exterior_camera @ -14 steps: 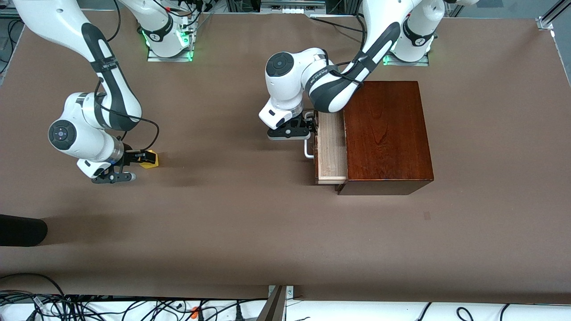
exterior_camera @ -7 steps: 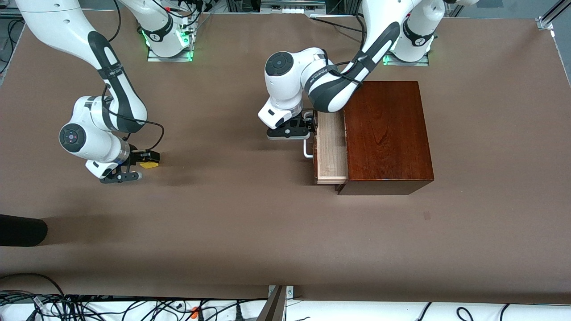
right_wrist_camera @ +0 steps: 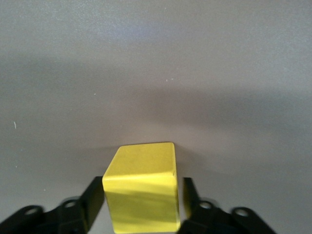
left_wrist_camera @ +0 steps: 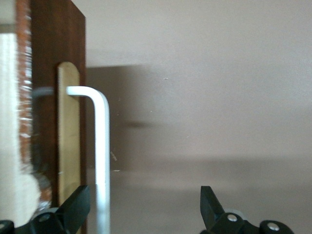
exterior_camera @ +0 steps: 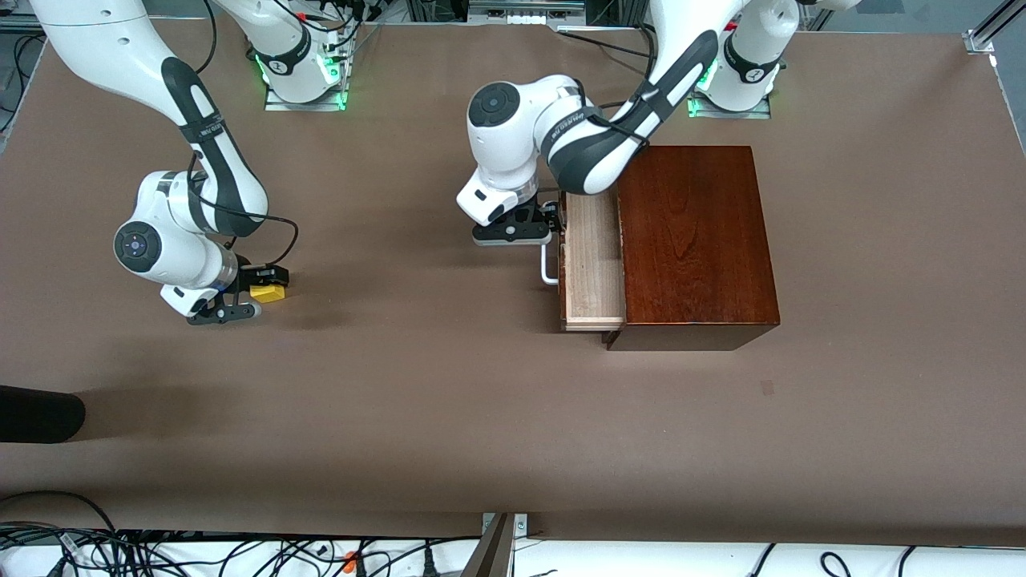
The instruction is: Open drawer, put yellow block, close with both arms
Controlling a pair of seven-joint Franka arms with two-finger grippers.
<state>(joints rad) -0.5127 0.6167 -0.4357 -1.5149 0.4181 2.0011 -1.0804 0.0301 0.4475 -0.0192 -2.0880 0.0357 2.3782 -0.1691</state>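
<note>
Risk, as I read it: right gripper [exterior_camera: 258,293] is closing around block [right_wrist_camera: 142,187] on the table, well apart from half-open drawer [exterior_camera: 591,264]; left gripper [left_wrist_camera: 141,214], spread, may snag handle [left_wrist_camera: 101,161].

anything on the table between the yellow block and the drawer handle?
Nothing: the front view shows only bare brown table between the yellow block, at the right end effector, and the drawer's white handle.
</note>
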